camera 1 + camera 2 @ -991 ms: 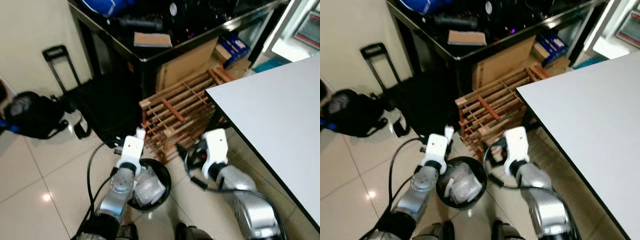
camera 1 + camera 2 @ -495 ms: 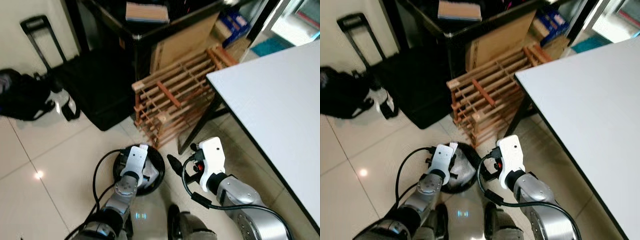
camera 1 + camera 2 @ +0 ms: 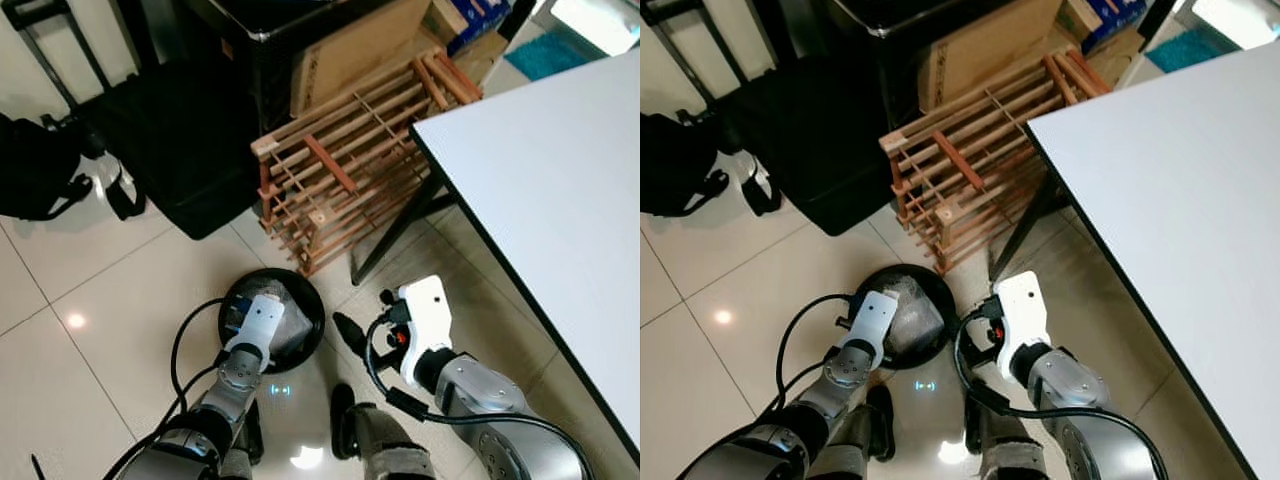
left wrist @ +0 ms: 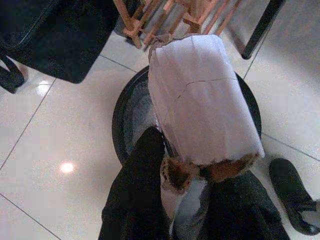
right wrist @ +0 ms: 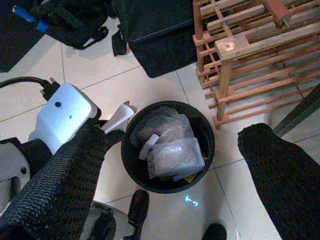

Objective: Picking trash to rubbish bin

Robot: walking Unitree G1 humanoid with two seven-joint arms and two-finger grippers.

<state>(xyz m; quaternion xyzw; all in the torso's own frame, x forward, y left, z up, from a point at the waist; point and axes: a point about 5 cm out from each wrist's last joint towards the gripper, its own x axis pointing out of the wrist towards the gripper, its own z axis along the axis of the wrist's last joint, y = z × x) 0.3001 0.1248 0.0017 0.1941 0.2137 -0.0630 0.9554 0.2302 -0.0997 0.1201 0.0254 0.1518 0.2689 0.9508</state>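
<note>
Wrapper (image 4: 200,105) lengthwise toward bin (image 4: 125,120), claw-held

We see a glossy floor (image 3: 90,300) of pale tiles with a light glare on it. On it stands a round black rubbish bin (image 3: 306,300) holding clear plastic wrapping (image 5: 172,152), just beside a wooden slatted rack (image 3: 350,165). A black case (image 3: 170,150) and a black bag (image 3: 40,165) rest nearby. A white surface (image 3: 540,170) stands over the floor on a dark leg (image 3: 395,235).
</note>
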